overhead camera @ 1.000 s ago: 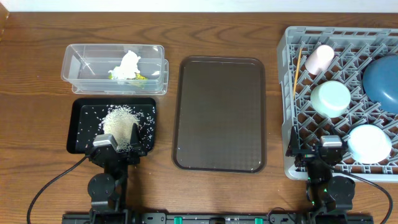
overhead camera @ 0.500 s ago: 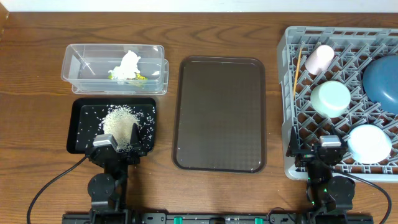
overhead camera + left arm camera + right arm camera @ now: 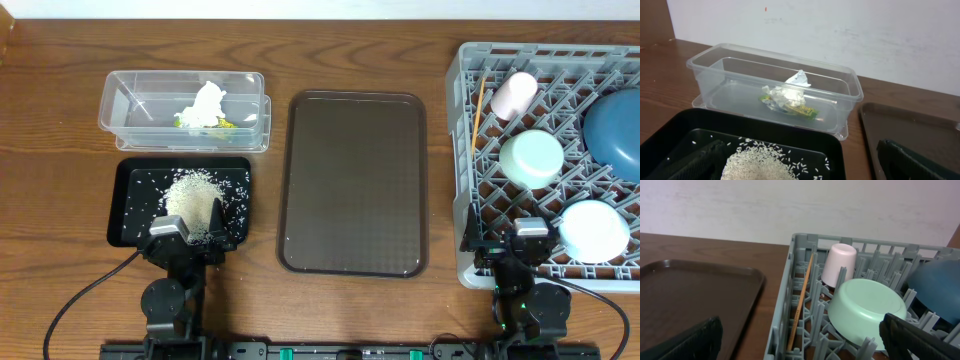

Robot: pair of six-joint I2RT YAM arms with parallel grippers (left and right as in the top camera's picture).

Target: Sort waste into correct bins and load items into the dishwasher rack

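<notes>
Two mint bowls (image 3: 531, 158) (image 3: 594, 230), one pink cup (image 3: 513, 94), one blue bowl (image 3: 615, 130); orange stick (image 3: 478, 105) runs near-to-far, perhaps tilted; left tool (image 3: 797, 152), right tool (image 3: 800, 326) released.

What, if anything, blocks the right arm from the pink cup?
Likely nothing, so yes: the right gripper is open and empty; the pink cup sits uncovered in the rack beyond a mint bowl.

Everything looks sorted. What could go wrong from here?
1. The left gripper hangs open at the edge of the rice in the black tray; a careless move could scatter grains.
2. The thin stick only leans against the dishwasher rack wall and might slip through the lattice.
</notes>
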